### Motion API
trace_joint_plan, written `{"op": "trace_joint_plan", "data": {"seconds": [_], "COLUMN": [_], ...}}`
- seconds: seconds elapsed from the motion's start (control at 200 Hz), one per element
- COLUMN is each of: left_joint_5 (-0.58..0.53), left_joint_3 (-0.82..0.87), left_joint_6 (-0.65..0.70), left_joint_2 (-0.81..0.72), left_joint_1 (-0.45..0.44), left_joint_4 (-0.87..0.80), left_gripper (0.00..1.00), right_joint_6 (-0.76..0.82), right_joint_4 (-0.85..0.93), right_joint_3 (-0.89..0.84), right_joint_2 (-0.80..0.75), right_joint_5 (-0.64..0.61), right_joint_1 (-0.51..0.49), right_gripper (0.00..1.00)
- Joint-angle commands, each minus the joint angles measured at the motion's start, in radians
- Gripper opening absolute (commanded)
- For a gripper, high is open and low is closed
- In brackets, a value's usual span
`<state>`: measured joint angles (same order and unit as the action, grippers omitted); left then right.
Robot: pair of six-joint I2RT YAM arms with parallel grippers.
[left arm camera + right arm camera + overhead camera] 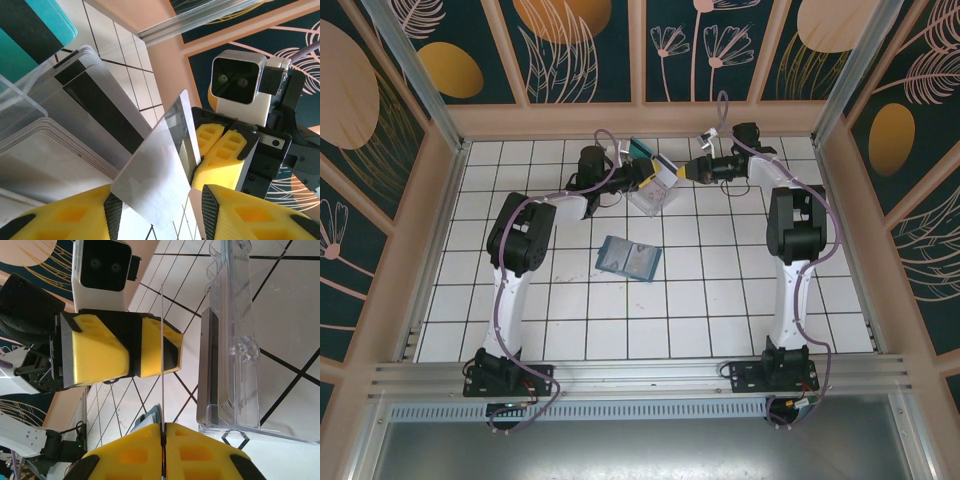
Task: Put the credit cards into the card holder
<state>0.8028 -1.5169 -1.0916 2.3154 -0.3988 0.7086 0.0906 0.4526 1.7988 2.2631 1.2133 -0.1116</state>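
At twelve o'clock, my right gripper (162,429) pinches the thin whitish plastic card (150,175) by one edge. It looks stiff and probably slick. My left gripper (158,194) stands spread.

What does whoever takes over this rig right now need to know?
Right tool: shut on a whitish card, held in the air beside the clear tray.
Left tool: open, fingers either side of that card, not clamped.
Stack of whitish cards in the tray; teal card at its end, exact seat unclear.
Card holder: lying open on the tiles, apart from both tools.
Done: one card picked. Left: slot the cards into the holder.
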Motion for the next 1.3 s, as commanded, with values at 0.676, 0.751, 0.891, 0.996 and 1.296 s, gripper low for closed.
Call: {"op": "trace_joint_plan", "data": {"seconds": [0.676, 0.751, 0.891, 0.996, 1.296], "left_joint_5": [0.006, 0.017, 0.053, 0.090, 0.258], "left_joint_3": [-0.031, -0.030, -0.025, 0.008, 0.191], "left_joint_6": [0.061, 0.054, 0.048, 0.081, 0.256], "left_joint_2": [-0.013, -0.025, -0.066, -0.122, -0.317], "left_joint_1": [-0.002, -0.001, 0.002, 0.001, 0.000], "left_joint_4": [0.007, 0.019, 0.024, -0.015, -0.216], "left_gripper": [0.00, 0.00, 0.00, 0.00, 0.00], "right_joint_6": [-0.002, -0.014, -0.056, -0.107, -0.341], "right_joint_4": [-0.005, -0.019, -0.072, -0.146, -0.427], "right_joint_3": [-0.031, -0.058, -0.131, -0.225, -0.550], "right_joint_2": [-0.030, -0.056, -0.139, -0.230, -0.510], "right_joint_5": [0.010, -0.011, -0.099, -0.139, -0.156], "right_joint_1": [0.023, 0.030, 0.041, 0.045, 0.000], "right_gripper": [0.53, 0.56, 0.57, 0.57, 0.56]}}
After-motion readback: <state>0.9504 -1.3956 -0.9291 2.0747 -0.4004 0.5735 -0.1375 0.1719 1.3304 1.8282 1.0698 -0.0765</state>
